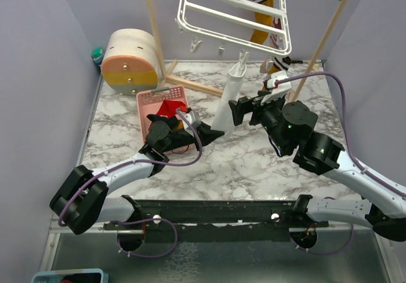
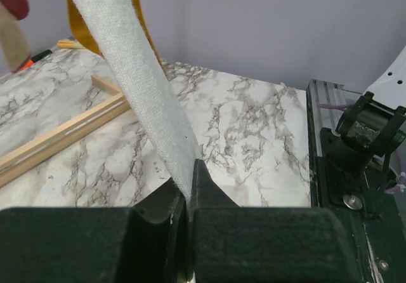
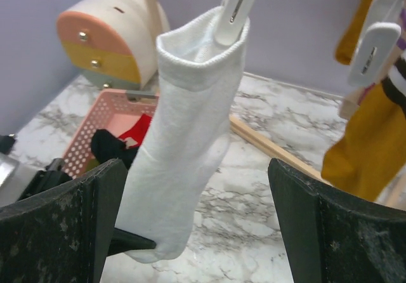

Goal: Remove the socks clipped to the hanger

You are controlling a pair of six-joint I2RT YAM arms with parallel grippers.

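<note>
Well above the desk [image 1: 254, 169], nearest the arm bases, the left hand [image 2: 189, 194] is pinched tight on the toe end of a white sock [image 2: 139, 86]. The sock runs up and away from it at a slant, pulled fairly straight. Just to the left sits a pink basket [image 1: 150, 100] with a red sock [image 3: 136, 131] and a black sock [image 3: 109, 146] in it, so that looks like the place for whatever comes off.

Further up, the right hand [image 3: 196, 169] stands spread wide and holds nothing. Its wrist view frames the sock's leg between the two fingers, which are not closed on it. Above that, the ribbed cuff is caught in a white clip [image 3: 235, 10] dangling from the white hanger [image 1: 216, 7], so the sock is not free yet.

The step in hand seems to be getting this sock out of its clip. To do it well, I would close the right hand on the sock high up, just under the cuff and not on the clip itself. Then I would draw straight down along the clip's line, since a sideways tug is likely to swing the whole hanger. The left hand should give slack or come down together with it, or the cloth may simply stretch. Behind, mustard socks [image 1: 261, 26] hang clipped on the hanger's far side, yet to be taken.
</note>
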